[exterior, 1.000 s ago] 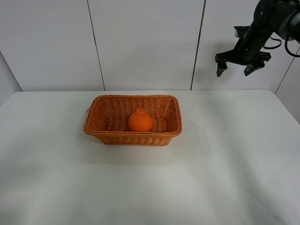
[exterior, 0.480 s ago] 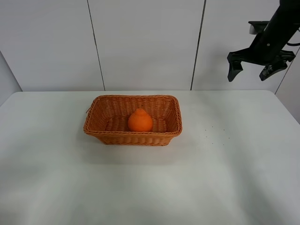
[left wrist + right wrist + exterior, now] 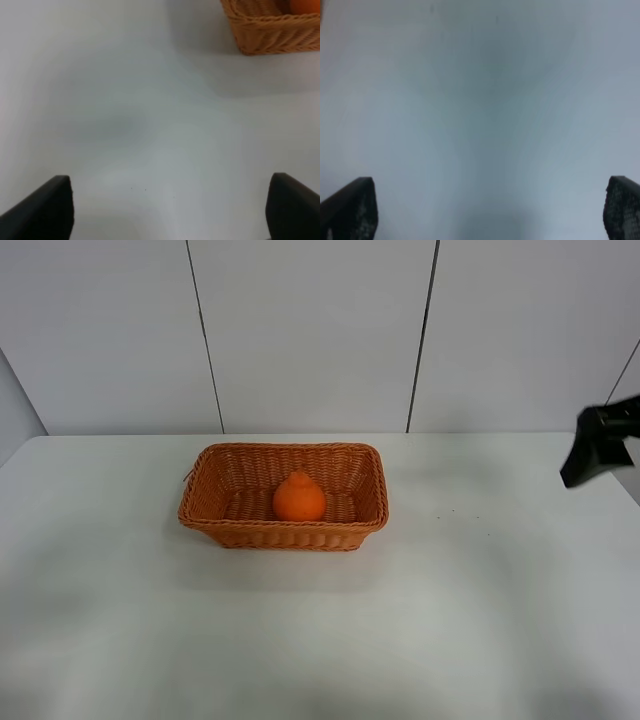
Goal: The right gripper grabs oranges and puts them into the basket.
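Note:
The orange (image 3: 299, 498) sits upright inside the wicker basket (image 3: 285, 537) at the middle of the white table. My right gripper (image 3: 485, 210) is open and empty, with its fingertips far apart over bare table. In the exterior view only one black finger (image 3: 592, 452) shows at the right edge, far from the basket. My left gripper (image 3: 167, 210) is open and empty over bare table. A corner of the basket (image 3: 270, 35) and a bit of the orange (image 3: 306, 5) show in the left wrist view, well away from its fingertips.
The white table (image 3: 480, 590) spreads around the basket on all sides. A white panelled wall (image 3: 310, 330) stands behind the table's back edge.
My right gripper has moved down and to the right, from high at the upper right to the frame's right edge. The orange and basket have not moved.

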Available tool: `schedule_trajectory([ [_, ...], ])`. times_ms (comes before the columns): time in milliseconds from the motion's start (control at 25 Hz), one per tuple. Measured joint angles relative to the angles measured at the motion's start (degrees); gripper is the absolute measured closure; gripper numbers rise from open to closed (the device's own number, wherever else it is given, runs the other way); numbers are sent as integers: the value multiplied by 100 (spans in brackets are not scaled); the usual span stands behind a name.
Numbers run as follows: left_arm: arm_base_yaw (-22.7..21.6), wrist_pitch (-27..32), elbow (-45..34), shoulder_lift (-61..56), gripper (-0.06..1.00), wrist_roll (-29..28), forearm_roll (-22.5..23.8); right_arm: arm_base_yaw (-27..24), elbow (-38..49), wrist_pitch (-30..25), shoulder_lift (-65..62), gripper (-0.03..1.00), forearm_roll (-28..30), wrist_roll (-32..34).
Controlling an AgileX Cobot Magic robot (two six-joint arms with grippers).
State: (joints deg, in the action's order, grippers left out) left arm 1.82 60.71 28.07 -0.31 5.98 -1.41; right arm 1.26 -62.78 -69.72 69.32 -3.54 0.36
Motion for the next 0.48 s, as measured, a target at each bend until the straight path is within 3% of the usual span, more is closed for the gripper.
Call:
schedule_trajectory([
  [160, 0, 0, 0, 0, 6, 0, 0, 0, 1383, 61, -1515, 28, 0, -106],
  [360, 0, 0, 0, 0, 6, 0, 0, 0, 2884, 934, -3484, 28, 5, -144],
  [480, 0, 0, 0, 0, 6, 0, 0, 0, 3376, 1000, -4517, 28, 9, -148],
])
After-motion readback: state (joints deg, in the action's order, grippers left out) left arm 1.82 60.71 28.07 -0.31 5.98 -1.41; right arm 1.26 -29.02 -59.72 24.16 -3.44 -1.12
